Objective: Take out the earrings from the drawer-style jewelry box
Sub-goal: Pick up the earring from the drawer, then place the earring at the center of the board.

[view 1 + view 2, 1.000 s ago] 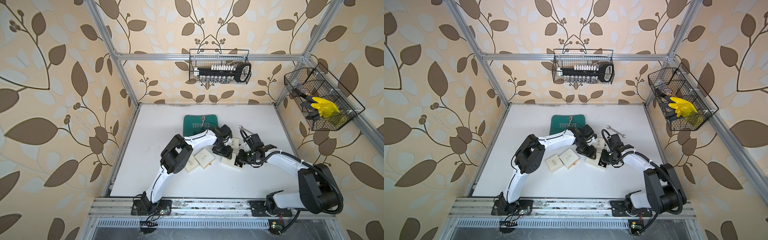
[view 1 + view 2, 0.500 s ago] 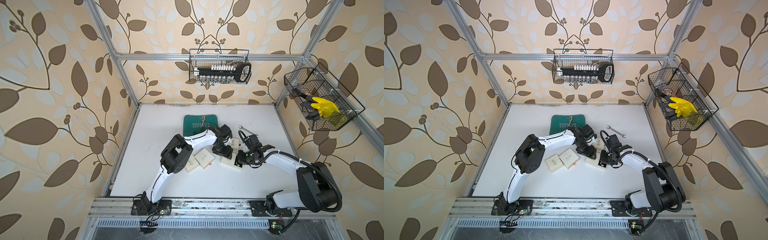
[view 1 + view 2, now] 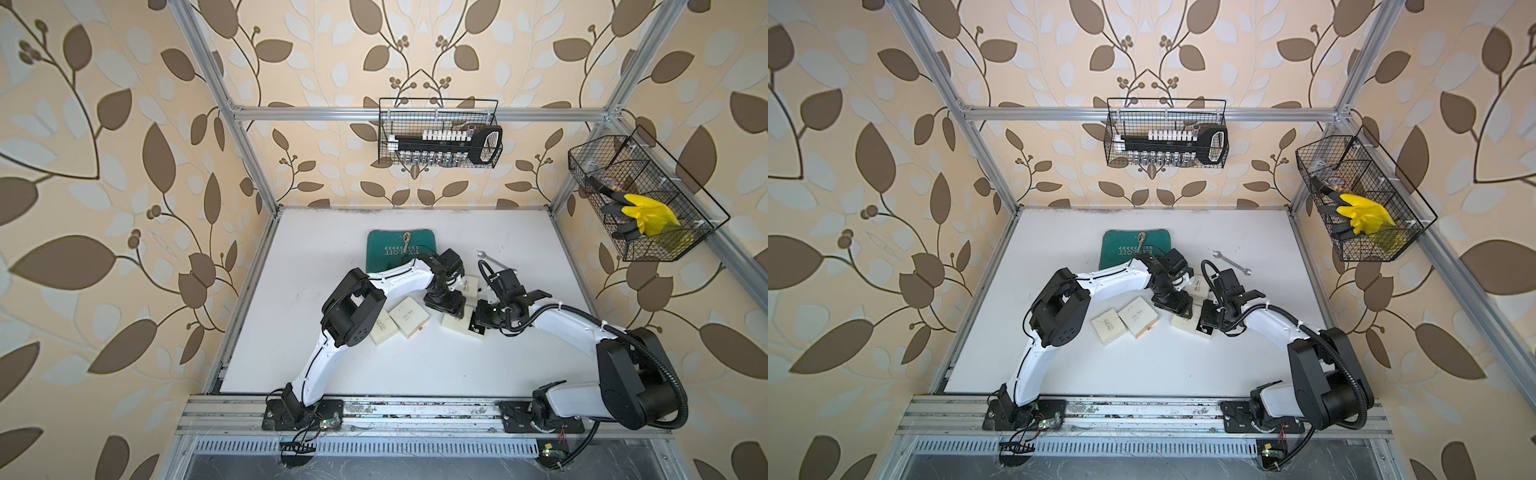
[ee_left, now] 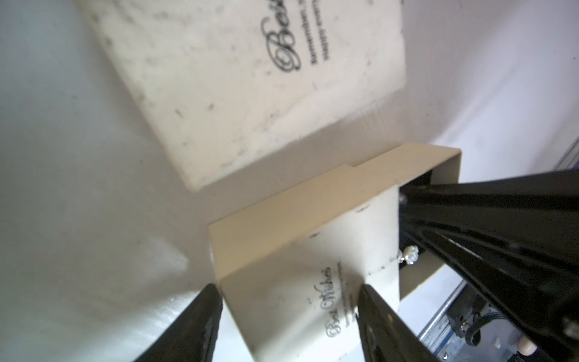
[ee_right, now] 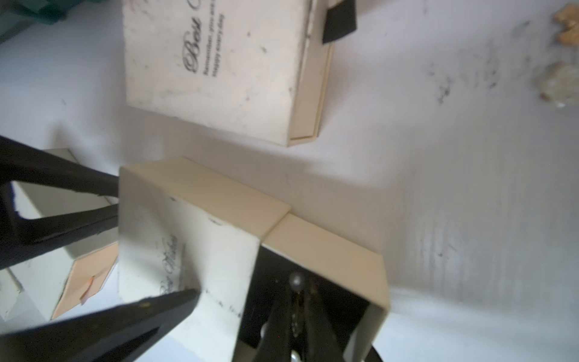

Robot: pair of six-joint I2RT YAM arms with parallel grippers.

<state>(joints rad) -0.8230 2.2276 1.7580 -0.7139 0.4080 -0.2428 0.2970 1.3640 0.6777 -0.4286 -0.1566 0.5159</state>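
Right jaws: closed on one of the earrings (image 5: 296, 279) inside the pulled-out drawer (image 5: 326, 250) | left jaws: clamped across the jewelry box (image 4: 282, 238) sleeve | beyond: open-ended wrench (image 3: 1231, 262) laid flat on the white counter (image 3: 1142, 374).

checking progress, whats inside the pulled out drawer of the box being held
Black lining, one pearl earring pinched by the shut right gripper. Another earring with a sparkling stone shows beside the gripper.
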